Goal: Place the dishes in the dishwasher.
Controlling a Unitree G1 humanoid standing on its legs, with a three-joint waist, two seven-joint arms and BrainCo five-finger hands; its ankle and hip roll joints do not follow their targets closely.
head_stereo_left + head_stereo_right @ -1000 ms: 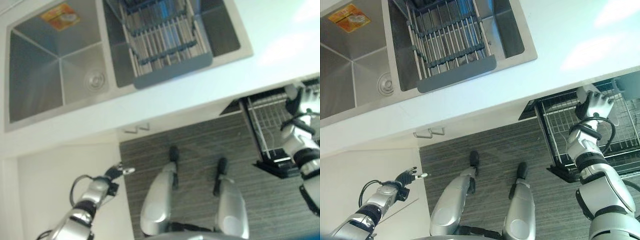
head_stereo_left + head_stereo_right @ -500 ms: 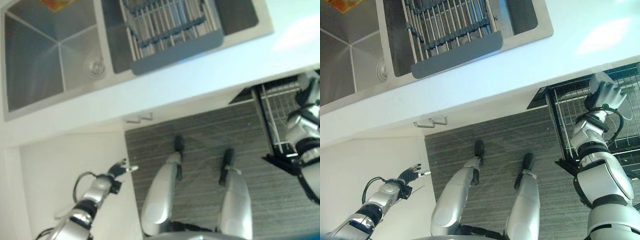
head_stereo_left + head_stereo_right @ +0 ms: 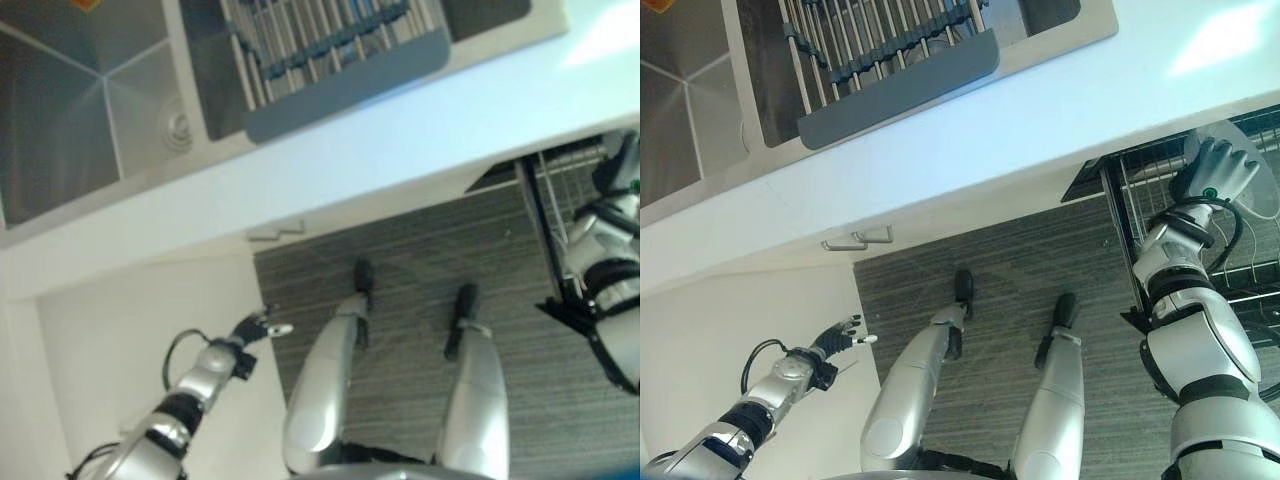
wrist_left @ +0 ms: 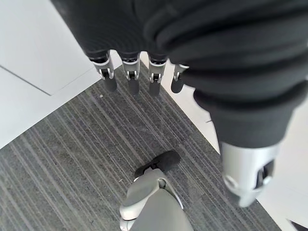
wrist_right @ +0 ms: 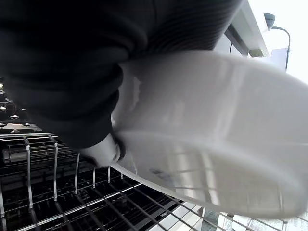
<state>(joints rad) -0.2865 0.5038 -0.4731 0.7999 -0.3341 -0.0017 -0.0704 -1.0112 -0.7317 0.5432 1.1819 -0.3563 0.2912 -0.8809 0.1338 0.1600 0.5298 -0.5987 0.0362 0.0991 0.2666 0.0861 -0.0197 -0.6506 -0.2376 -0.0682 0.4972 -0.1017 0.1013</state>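
Note:
My right hand [image 3: 1215, 170] holds a pale plate [image 3: 1248, 185] above the pulled-out wire rack of the dishwasher [image 3: 1140, 200]. In the right wrist view the plate [image 5: 216, 139] lies close against the palm with the thumb [image 5: 103, 150] pressed on its rim, and the dark rack wires [image 5: 53, 192] run just beneath it. My left hand [image 3: 837, 335] hangs low by the white cabinet front with its fingers [image 4: 130, 79] straight and nothing in them.
The white counter [image 3: 1040, 115] runs across above the dishwasher. A steel double sink [image 3: 90, 110] holds a grey roll-up drying rack [image 3: 880, 60]. Two small cabinet handles [image 3: 855, 238] sit under the counter edge. Striped grey floor [image 3: 1010, 270] lies below.
The camera has shifted, so the sink sits higher in view. My right hand has carried the plate farther over the dishwasher rack. The left hand has drifted slightly forward, still open.

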